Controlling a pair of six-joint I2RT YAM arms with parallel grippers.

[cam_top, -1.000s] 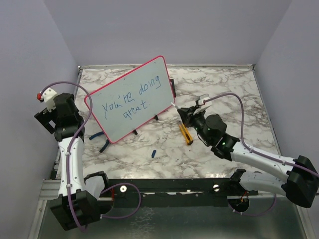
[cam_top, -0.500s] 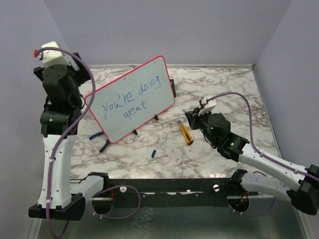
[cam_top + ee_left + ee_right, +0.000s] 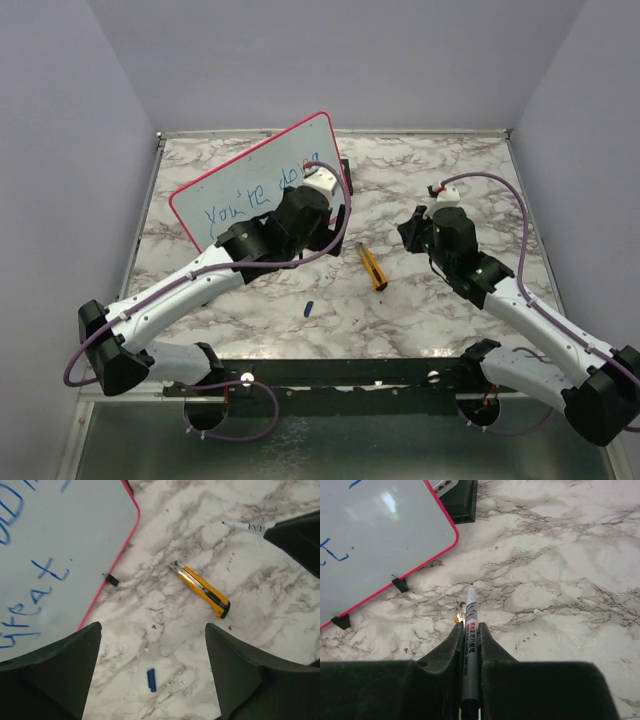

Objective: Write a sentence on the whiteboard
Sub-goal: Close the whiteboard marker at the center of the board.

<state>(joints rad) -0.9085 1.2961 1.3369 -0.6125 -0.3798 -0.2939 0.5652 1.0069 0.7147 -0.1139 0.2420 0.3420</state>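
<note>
The right jaws pinch the marker [image 3: 470, 611] along its barrel, its bare tip pointing out over the desk [image 3: 560, 580], off the near corner of the whiteboard [image 3: 380, 535]. The left jaws hang spread and empty, with the blue cap [image 3: 151, 680] lying on the desk beneath their gap and a yellow knife [image 3: 202, 589] beyond it. The sentence [image 3: 30, 597] looks finished, so capping seems next: lower the left jaws straight over the cap, close across its narrow sides, and stay clear of the whiteboard frame and the knife.
</note>
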